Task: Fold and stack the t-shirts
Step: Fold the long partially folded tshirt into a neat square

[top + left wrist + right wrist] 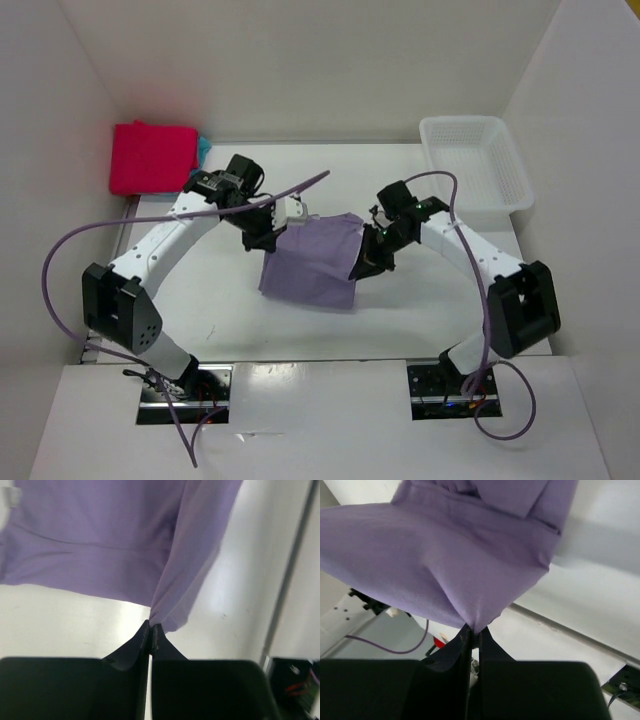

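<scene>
Over the middle of the worktop [400, 320] the lavender shirt [310, 268] hangs between my two claws, draping toward the near edge. Both are pinched shut on cloth: the left gripper [151, 626] on one upper corner, the right gripper [472, 629] on the other. I judge it best laid down with that top edge taut and level. The basket [475, 165] sits at the far right corner. The magenta shirt [150, 157] lies far left beside a turquoise one [205, 150]. Neither blocks me.
</scene>
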`<action>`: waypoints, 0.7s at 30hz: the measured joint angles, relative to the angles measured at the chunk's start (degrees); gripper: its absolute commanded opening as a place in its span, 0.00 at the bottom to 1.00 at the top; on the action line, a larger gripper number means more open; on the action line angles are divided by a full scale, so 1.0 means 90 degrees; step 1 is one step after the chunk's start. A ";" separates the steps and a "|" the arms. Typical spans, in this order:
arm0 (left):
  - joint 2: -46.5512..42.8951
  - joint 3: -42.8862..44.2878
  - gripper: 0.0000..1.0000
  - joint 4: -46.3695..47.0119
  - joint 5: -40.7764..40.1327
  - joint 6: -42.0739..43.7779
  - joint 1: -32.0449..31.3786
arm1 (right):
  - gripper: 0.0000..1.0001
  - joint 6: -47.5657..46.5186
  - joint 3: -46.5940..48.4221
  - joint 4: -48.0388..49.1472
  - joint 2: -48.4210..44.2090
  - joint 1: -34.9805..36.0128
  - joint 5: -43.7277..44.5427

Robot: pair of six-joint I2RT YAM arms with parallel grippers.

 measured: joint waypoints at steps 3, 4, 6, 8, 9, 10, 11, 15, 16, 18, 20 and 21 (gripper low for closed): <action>0.0335 0.0359 0.00 0.0466 0.0002 -0.0257 0.0197 | 0.00 -0.0459 0.0612 -0.0034 0.0719 -0.0398 -0.0267; 0.0447 0.0447 0.00 0.0619 0.0002 -0.0330 0.0255 | 0.00 -0.0595 0.0794 -0.0029 0.0979 -0.0493 -0.0352; 0.0685 0.0610 0.00 0.0879 -0.0012 -0.0488 0.0367 | 0.00 -0.0835 0.1132 -0.0027 0.1508 -0.0668 -0.0503; 0.0916 0.0738 0.00 0.1141 -0.0015 -0.0656 0.0457 | 0.00 -0.1010 0.1418 -0.0058 0.1923 -0.0848 -0.0597; 0.1037 0.0794 0.00 0.1268 -0.0002 -0.0729 0.0498 | 0.00 -0.1083 0.1552 -0.0066 0.2081 -0.0962 -0.0627; 0.1156 0.0869 0.00 0.1360 0.0015 -0.0831 0.0539 | 0.00 -0.1122 0.1676 -0.0087 0.2188 -0.1061 -0.0648; 0.1256 0.0925 0.00 0.1457 0.0034 -0.0894 0.0576 | 0.00 -0.1146 0.1819 -0.0097 0.2276 -0.1163 -0.0682; 0.1622 0.1078 0.00 0.1831 0.0068 -0.1173 0.0690 | 0.00 -0.1253 0.2523 -0.0102 0.2630 -0.1404 -0.0801; 0.1683 0.1093 0.00 0.1906 0.0066 -0.1214 0.0695 | 0.00 -0.1280 0.2679 -0.0100 0.2754 -0.1433 -0.0838; 0.1817 0.1129 0.00 0.2067 0.0049 -0.1338 0.0707 | 0.00 -0.1290 0.2851 -0.0053 0.2997 -0.1450 -0.0918; 0.1923 0.1144 0.00 0.2203 0.0017 -0.1370 0.0707 | 0.00 -0.1280 0.2905 0.0017 0.3264 -0.1486 -0.0979; 0.1972 0.1146 0.00 0.2271 -0.0007 -0.1409 0.0714 | 0.00 -0.1263 0.2963 0.0017 0.3432 -0.1489 -0.1015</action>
